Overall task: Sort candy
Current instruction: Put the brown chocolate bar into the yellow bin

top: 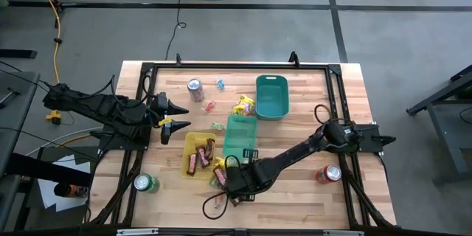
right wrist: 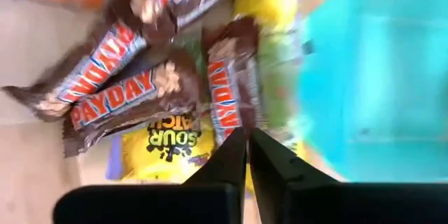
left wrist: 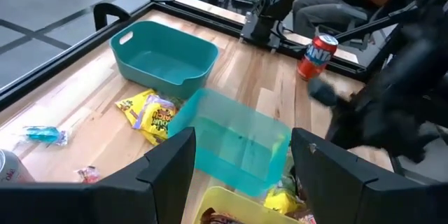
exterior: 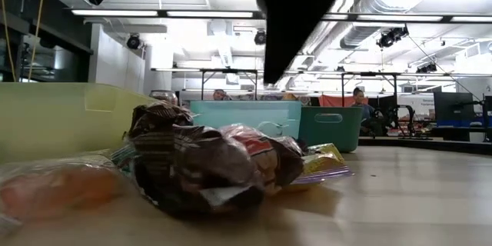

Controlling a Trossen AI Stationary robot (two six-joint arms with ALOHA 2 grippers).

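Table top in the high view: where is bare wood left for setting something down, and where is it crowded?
Bare wood lies between the right gripper and the red can, and right of the teal tray. It is crowded around the yellow tray, where bars and packets cluster near the clear teal bin.

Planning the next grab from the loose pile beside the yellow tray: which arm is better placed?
Probably the right: its tool sits right over the brown bars, nearly closed. The left tool hangs open beyond the yellow tray.

Dark brown bars (right wrist: 133,98) (orange-red lettering), yellow packet (right wrist: 168,147) with black print, teal tray (top: 271,96), yellow tray (top: 193,155).
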